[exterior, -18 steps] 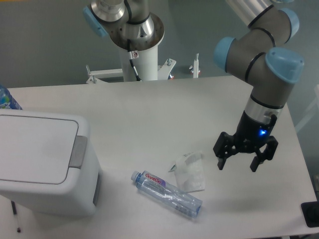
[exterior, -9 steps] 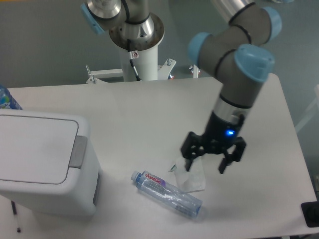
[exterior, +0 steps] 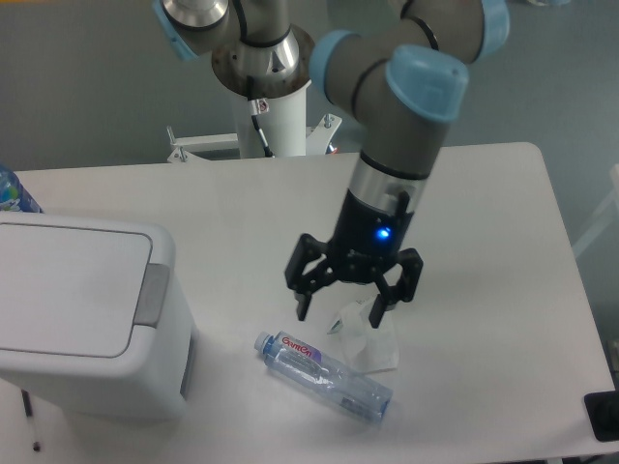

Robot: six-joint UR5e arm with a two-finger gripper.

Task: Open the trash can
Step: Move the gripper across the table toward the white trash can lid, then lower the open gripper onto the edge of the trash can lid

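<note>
White table (exterior: 242, 208) fills the view, grey wall behind, arm base column (exterior: 269, 92) standing at the far edge.

Gripper (exterior: 338, 311) hangs over the table's middle, pointing down, jaws spread wide, nothing between them. Blue light glows on the wrist just above the fingers. Left fingertip is over bare table; right fingertip overlaps the crumpled clear wrapper (exterior: 372, 338) from this view. Whether it touches, cannot tell.

Wrapper lies just near and right of the gripper. Touching or just beside its near edge lies the bottle (exterior: 324, 375), clear plastic, on its side, cap end to the left, red-lettered label near the cap, body running near-right.

Arm rises from the gripper up and to the right, grey links with light blue joint caps, then out of frame at top.

Trash can (exterior: 82, 314) sits at the left near corner, well apart from the gripper. Lid flat and closed. Grey push tab (exterior: 150, 293) on the lid's right edge, facing the bottle.

Blue-labelled bottle top (exterior: 12, 190) peeks in at the left edge, beyond the can. Dark object (exterior: 604, 416) at the near right corner, cut off by the frame.
</note>
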